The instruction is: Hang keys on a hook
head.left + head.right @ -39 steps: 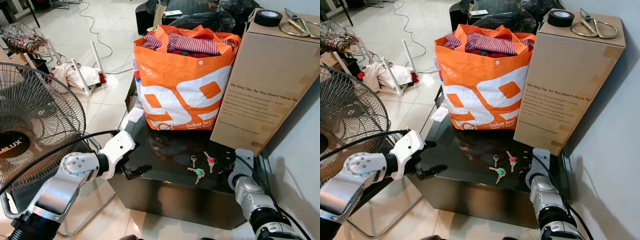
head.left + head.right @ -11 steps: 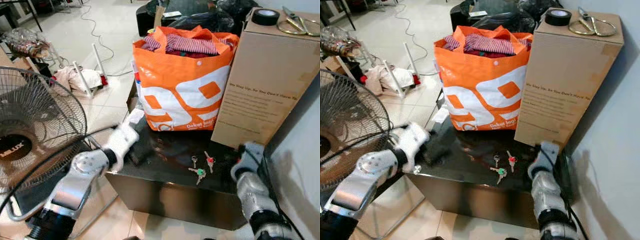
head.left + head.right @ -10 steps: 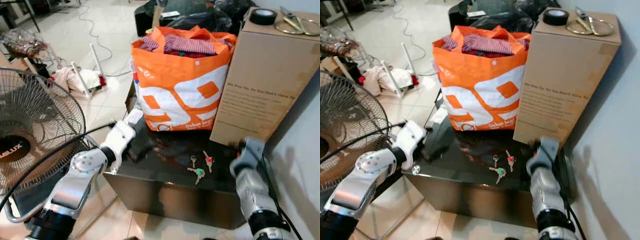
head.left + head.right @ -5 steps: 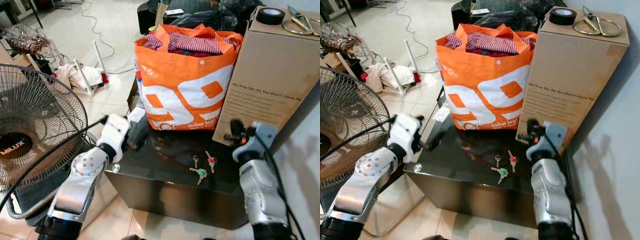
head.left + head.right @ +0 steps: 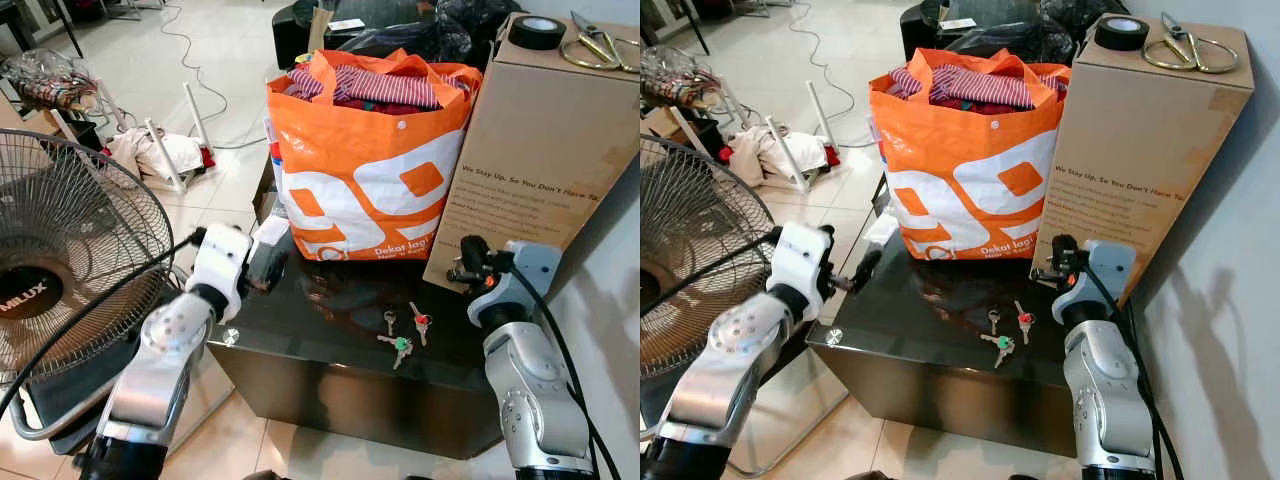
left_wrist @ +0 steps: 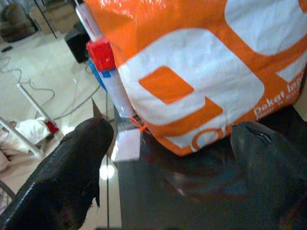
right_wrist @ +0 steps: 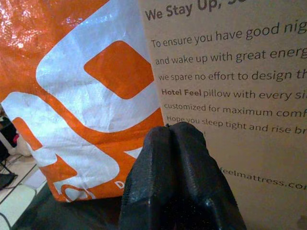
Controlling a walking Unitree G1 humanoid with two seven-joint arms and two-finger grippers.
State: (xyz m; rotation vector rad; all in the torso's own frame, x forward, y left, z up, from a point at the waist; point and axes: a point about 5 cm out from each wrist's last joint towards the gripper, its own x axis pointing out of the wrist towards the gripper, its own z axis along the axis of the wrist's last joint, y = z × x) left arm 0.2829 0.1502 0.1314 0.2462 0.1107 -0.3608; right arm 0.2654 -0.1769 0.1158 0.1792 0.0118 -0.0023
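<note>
Three keys [image 5: 400,335] lie loose on the black glass table [image 5: 320,330]: a plain silver one, one with a red cap [image 5: 418,321] and one with a green cap [image 5: 400,344]. My left gripper [image 5: 266,268] hovers over the table's left edge beside the orange bag [image 5: 370,160], and its fingers [image 6: 72,167] are spread wide open with nothing between them. My right gripper [image 5: 463,262] is raised above the table's right side, up and to the right of the keys, in front of the cardboard box [image 5: 540,150]. Its fingertips [image 7: 165,143] are pressed together, empty.
The orange bag, full of clothes, stands at the back of the table, and the tall box beside it carries a tape roll [image 5: 537,33] and scissors [image 5: 598,45]. A standing fan [image 5: 60,260] is close on my left. Cables and clutter lie on the tiled floor [image 5: 190,90].
Both arms have risen from the table's left and right edges. The left gripper now sits by the bag's corner and the right one by the box. The keys have not moved.
</note>
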